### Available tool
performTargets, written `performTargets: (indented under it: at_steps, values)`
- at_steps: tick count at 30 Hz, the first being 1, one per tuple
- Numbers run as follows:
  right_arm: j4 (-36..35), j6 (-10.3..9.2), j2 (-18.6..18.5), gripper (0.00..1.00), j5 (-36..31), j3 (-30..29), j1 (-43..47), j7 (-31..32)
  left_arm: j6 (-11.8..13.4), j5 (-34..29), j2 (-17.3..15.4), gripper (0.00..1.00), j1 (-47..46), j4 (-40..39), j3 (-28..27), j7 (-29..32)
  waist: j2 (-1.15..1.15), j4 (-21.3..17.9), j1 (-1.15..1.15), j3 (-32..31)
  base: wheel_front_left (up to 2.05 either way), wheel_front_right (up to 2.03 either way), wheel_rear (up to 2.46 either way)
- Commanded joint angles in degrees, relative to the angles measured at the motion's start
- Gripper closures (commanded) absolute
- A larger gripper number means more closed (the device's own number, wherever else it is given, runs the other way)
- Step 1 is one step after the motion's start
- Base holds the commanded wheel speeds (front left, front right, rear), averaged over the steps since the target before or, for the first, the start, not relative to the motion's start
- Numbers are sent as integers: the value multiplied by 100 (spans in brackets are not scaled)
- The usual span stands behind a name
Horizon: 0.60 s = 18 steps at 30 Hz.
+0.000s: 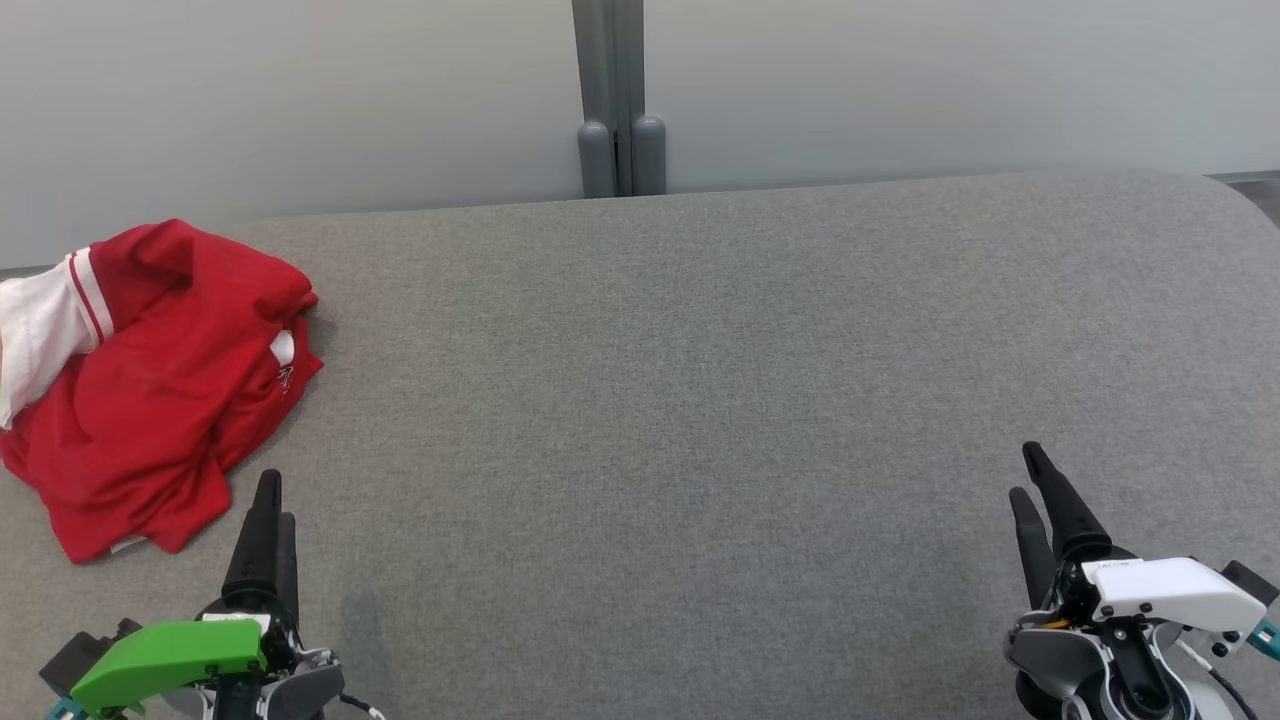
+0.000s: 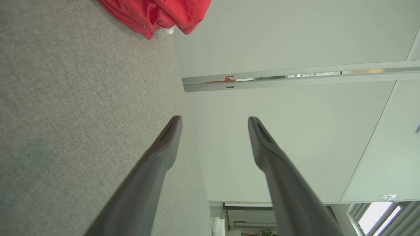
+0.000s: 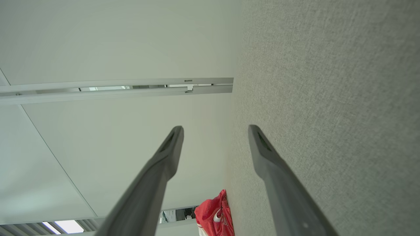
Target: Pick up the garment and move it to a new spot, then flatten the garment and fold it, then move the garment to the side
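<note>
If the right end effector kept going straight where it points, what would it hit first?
Right end effector: free way over the grey table, then probably the pale wall.

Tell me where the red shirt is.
In the head view, the red shirt lies crumpled at the left edge of the grey fabric surface, just ahead and left of the left gripper.

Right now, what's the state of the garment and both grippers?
Garment: crumpled heap, unfolded, lying loose at the left end of the surface.
Left gripper: open, empty, near the garment but apart from it.
Right gripper: open, empty, over bare surface.
</note>
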<state>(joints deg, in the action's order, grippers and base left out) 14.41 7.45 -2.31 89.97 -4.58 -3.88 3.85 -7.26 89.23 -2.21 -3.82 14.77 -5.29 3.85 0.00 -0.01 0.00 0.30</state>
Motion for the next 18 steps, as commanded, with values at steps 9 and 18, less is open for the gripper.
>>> performTargets:
  at_steps: [9, 18]
  values:
    - [-327, 2, -38, 0, -865, 151, -51, -285, 43, -947, -33, 0, -107, -345, 101, -284, 0, -2, 0, 10, 0, 0, 0]
    - [-513, 2, -53, 0, -1811, 249, -29, -491, 121, -1835, -40, 0, -84, -502, 207, -490, 0, 2, 0, 16, 0, 0, 0]
